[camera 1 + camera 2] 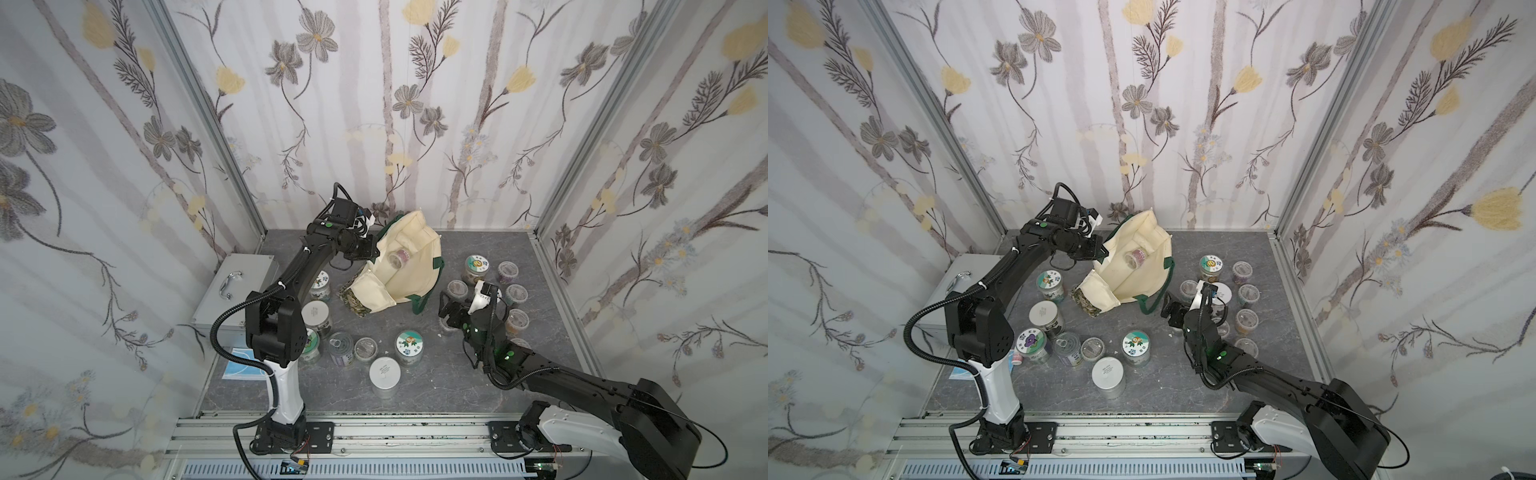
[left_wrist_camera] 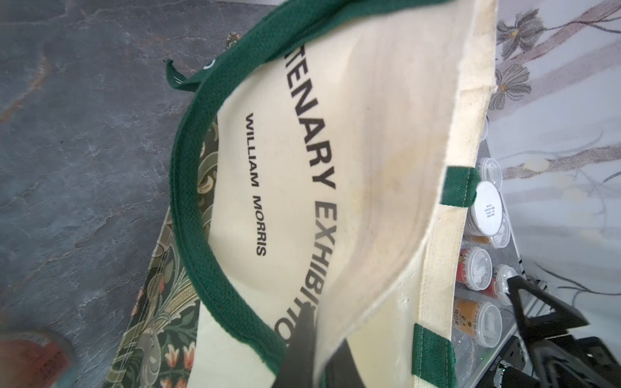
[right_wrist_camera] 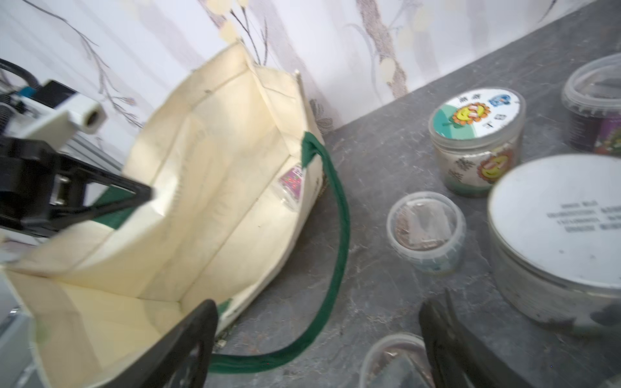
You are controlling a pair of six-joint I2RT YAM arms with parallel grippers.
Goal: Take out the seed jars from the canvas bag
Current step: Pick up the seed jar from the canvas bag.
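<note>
One cream canvas tote bag (image 1: 409,270) with dark green handles. Of the small clear cylindrical seed jars (image 1: 409,348), seven stand left or in front of the bag in both top views. At least eight stand right of it, some partly hidden. One jar (image 1: 401,257) lies inside the bag. One silver metal case (image 1: 232,286) and one small pink-capped white bottle (image 1: 1016,358) are left of the bag. Two black-and-white robot arms: left arm (image 1: 286,282), right arm (image 1: 582,378).

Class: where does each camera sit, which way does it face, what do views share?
Top views: high in front, looking down on canvas bag, seed jars, left arm, right arm.
Left wrist: on left arm, faces bag's lettered side; left claw pinches its rim.
Right wrist: on right arm, faces bag's mouth; open right claw shows.
Shared: jar inside bag, in right wrist and top views.
</note>
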